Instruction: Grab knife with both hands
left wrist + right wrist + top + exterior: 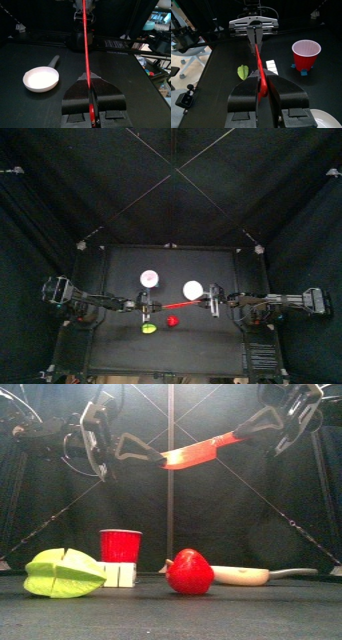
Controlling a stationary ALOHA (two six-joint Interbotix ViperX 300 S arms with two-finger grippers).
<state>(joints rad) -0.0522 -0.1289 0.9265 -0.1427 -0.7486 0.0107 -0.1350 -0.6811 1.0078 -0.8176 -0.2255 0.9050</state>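
Note:
The knife [181, 306] is a long thin red strip held in the air over the table's middle, between both grippers. In the front view the knife [201, 452] hangs aslant, its right end higher, high above the things on the table. My left gripper [144, 306] is shut on its left end; the left wrist view shows the jaws [92, 97] closed on the red edge [87, 45]. My right gripper [215, 300] is shut on the right end; the right wrist view shows the jaws [262, 87] closed on the knife [258, 52], with the left gripper at its far end.
Below the knife stand a red ball [190, 572], a yellow-green lump [64, 572], a red cup [120, 544] behind white blocks, and a white pan [247, 574]. The pan [41, 79] and the cup [306, 52] also show in the wrist views.

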